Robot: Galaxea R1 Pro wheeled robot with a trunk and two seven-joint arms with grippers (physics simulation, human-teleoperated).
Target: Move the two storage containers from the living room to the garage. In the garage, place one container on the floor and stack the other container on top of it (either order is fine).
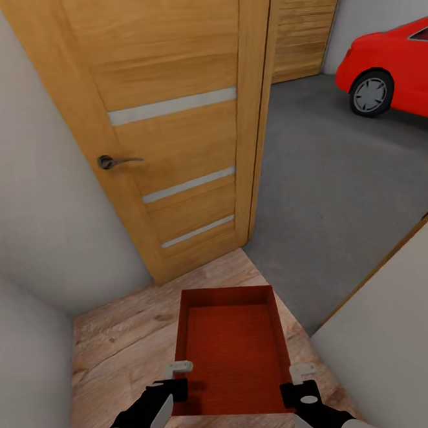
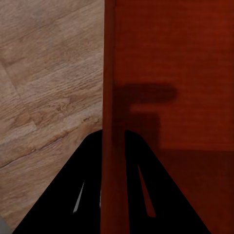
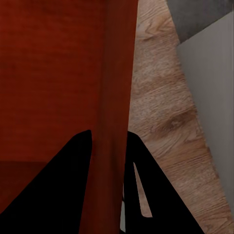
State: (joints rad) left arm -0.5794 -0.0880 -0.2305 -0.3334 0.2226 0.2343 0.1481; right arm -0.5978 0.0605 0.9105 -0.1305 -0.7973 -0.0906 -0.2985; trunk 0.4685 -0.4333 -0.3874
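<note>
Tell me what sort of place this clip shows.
Seemingly the doorway from a house interior into a garage: an open wooden door, light wood plank flooring giving way to grey concrete floor, and a red car parked beyond. Both end effectors hold an orange-red storage container.

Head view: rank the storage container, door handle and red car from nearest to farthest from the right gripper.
1. storage container, its wall clamped in the right gripper.
2. door handle, ahead to the left on the wooden door.
3. red car, far ahead on the right in the garage.
</note>
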